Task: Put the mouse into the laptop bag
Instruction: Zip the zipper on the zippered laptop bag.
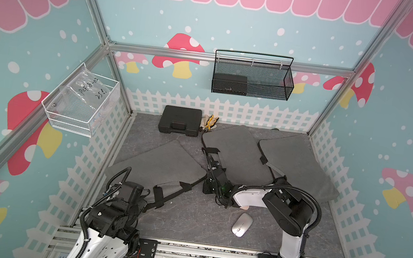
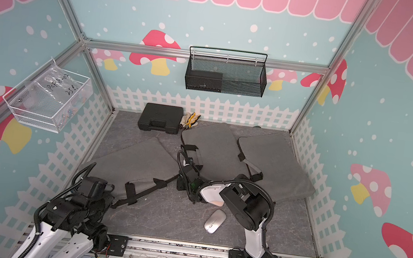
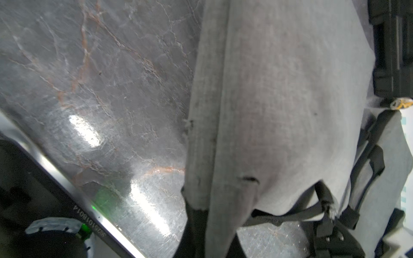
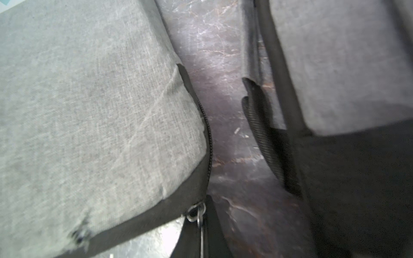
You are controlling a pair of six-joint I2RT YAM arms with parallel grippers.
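Grey table (image 1: 187,222) bears the mouse (image 1: 241,224) near the right arm (image 1: 291,241); left gripper (image 3: 207,227) pinches bag (image 1: 157,161) fabric, right gripper (image 4: 201,234) pinches a zipper pull (image 4: 196,214), which may slip, leaving the bag unopened.

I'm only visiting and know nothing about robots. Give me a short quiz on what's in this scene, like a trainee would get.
1. True or false: the mouse is already inside a laptop bag.
2. What lies just beside the black case at the back of the table? A) gloves B) a cup C) a book
3. Which arm's base stands nearer the mouse, left or right?
Key: 1 false, it lies on the bare table; 2 A; 3 the right arm.
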